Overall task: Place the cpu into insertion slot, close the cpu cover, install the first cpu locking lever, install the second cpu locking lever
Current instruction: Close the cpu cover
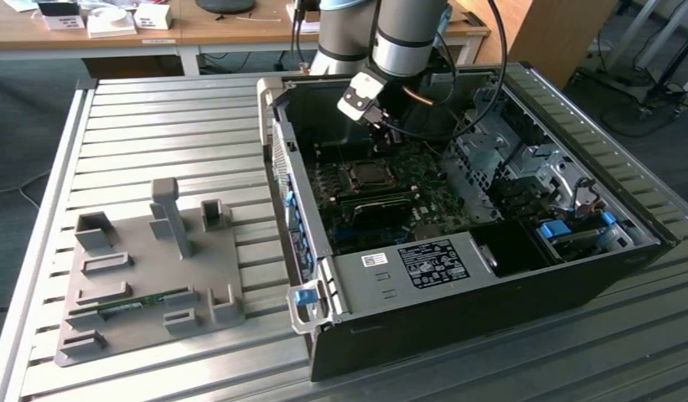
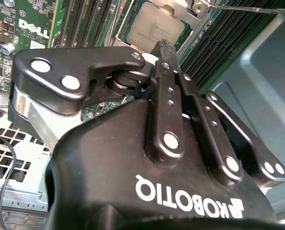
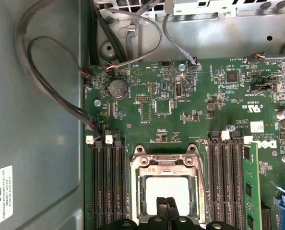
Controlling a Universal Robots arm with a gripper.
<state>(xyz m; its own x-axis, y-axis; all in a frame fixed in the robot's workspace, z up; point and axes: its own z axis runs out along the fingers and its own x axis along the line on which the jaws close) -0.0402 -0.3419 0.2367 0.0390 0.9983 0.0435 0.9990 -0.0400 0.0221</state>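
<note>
You have the open computer case on the slatted surface, with the motherboard inside. The chip lies flat in its socket, metal top up and edges parallel to the memory slots. The cover frames it. The jaws are pressed together, pinching nothing, right over the chip.
</note>
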